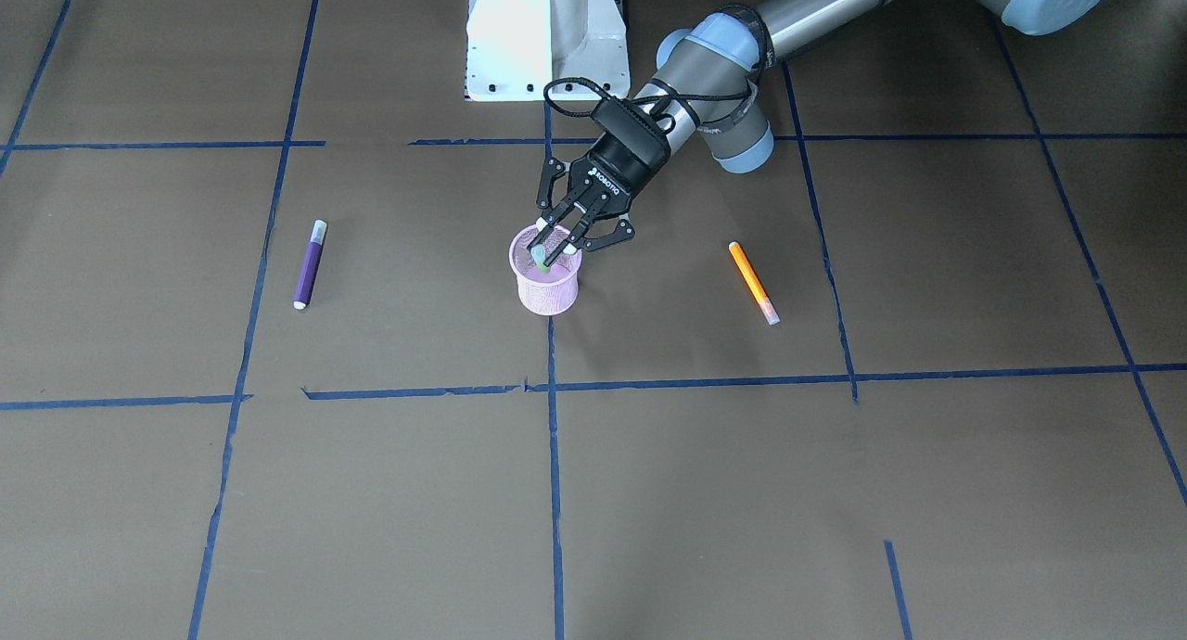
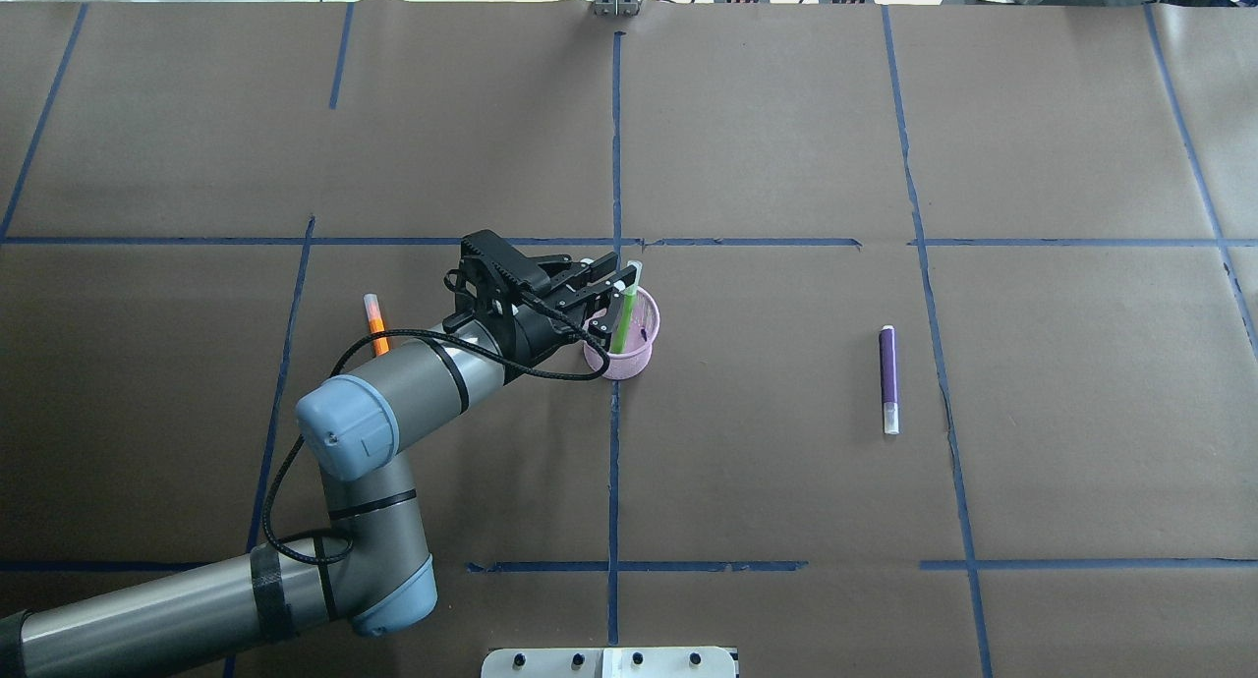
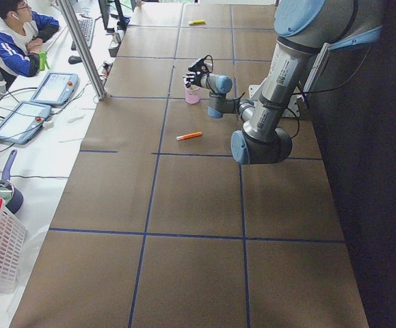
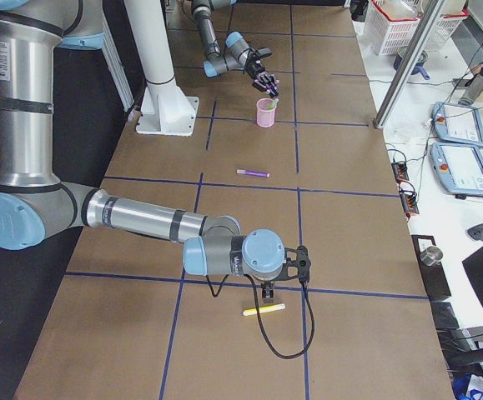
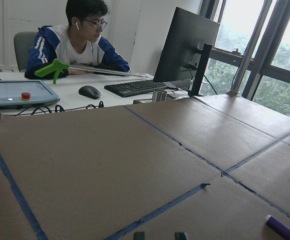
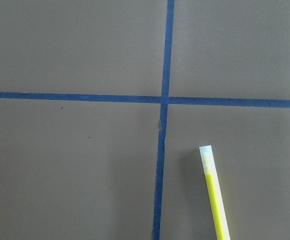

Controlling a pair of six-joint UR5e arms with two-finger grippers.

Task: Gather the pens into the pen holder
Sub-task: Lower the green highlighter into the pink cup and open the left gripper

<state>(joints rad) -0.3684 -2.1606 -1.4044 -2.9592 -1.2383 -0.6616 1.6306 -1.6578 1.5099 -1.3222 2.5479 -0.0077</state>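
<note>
Pen holder (image 2: pixel 629 366) with green pen (image 2: pixel 621 326) overhead, yellow pen (image 6: pixel 215 200) in wrist view

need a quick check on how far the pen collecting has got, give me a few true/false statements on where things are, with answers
1. The purple pen lies on the table, outside the pen holder. True.
2. The green pen lies flat on the table. False: it stands tilted inside the pen holder, with the left gripper at its top end.
3. The orange pen is in the pen holder. False: it lies on the table, apart from the holder.
4. A yellow pen lies on the table too. True.
</note>
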